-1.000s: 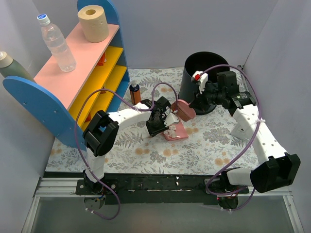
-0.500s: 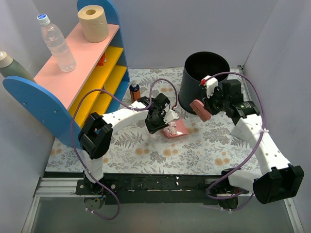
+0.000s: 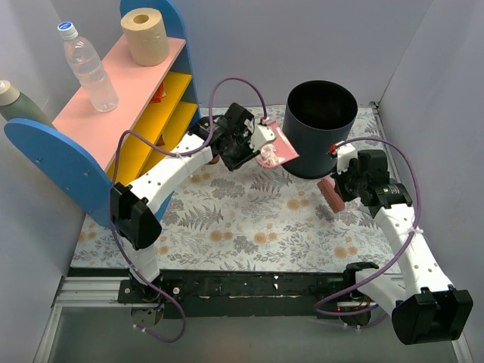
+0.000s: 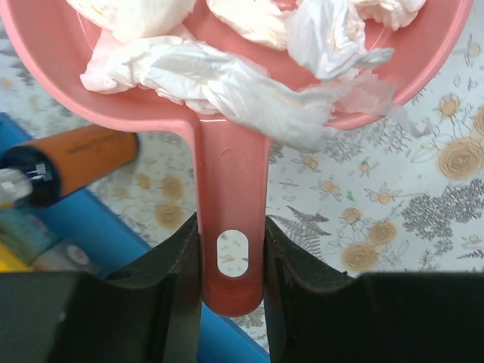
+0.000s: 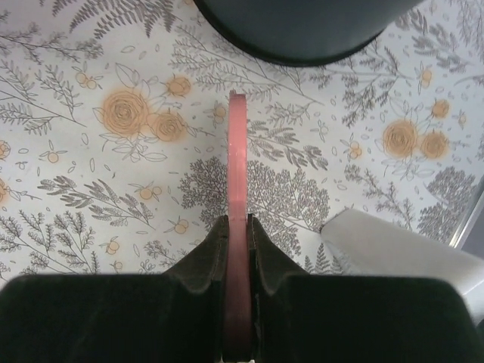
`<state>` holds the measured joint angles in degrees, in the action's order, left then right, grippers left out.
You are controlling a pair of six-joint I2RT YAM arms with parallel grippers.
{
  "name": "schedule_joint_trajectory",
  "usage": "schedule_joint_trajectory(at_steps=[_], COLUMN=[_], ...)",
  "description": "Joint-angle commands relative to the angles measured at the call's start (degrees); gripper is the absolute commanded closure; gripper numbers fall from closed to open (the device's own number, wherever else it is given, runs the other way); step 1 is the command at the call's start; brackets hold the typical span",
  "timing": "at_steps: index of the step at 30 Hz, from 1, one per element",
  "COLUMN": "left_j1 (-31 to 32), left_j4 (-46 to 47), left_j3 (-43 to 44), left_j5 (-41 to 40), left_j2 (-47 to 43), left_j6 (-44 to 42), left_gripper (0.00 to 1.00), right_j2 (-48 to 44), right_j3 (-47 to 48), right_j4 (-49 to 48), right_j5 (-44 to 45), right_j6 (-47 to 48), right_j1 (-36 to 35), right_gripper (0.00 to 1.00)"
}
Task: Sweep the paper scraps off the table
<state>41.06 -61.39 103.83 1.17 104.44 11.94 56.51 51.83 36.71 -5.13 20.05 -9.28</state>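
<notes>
My left gripper (image 3: 255, 141) is shut on the handle of the pink dustpan (image 4: 233, 249), held in the air beside the black bin (image 3: 321, 128). White paper scraps (image 4: 219, 72) lie heaped in the pan (image 3: 274, 153). My right gripper (image 3: 338, 184) is shut on a flat pink brush (image 5: 237, 174), seen edge-on, held above the floral table (image 3: 249, 219) in front of the bin. No loose scraps show on the cloth.
A blue-pink-yellow shelf (image 3: 113, 113) stands at the left with a water bottle (image 3: 88, 68) and a beige paper roll (image 3: 146, 35) on top. A small orange bottle (image 4: 72, 160) stands by the shelf foot. Grey walls close in at back and right.
My left gripper lifted the loaded dustpan off the table and carried it back toward the bin. My right gripper drew the brush away from the bin, down and to the right.
</notes>
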Motion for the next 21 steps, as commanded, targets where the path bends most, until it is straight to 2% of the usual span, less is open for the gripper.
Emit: schedule_joint_trajectory(at_steps=[1,4,8,12,16,21], left_j1=[-1.95,-2.30,-2.47,-2.47,-2.47,-2.47], left_j4=[-3.56,-3.39,-4.44,-2.69,2.75,14.26], left_j3=[9.52,14.28,26.38,33.43,36.09,37.32], left_j5=[-3.28,-5.30,-7.67,-9.51,-11.27,-13.38], left_j2=[-4.25,-2.06,3.30,7.87,10.51,13.49], left_j6=[-0.08,-0.96,-2.45,-4.12,-6.05,-8.25], left_gripper=[1.00,1.00,1.00,1.00,1.00,1.00], right_j2=[-2.28,-2.98,-3.60,-4.13,-4.57,-4.92], right_j3=[-1.73,-2.79,-3.84,-4.20,-4.02,-4.02], right_j4=[-0.76,-0.94,-0.59,-0.41,-0.32,-0.23], right_j5=[-1.64,-4.01,-6.47,-7.18,-7.79,-8.58], right_j6=[-3.26,-5.28,-6.95,-7.31,-7.49,-8.01], right_j1=[4.00,6.28,8.57,10.23,11.03,12.52], right_gripper=[0.99,0.99,0.99,0.99,0.99,0.99])
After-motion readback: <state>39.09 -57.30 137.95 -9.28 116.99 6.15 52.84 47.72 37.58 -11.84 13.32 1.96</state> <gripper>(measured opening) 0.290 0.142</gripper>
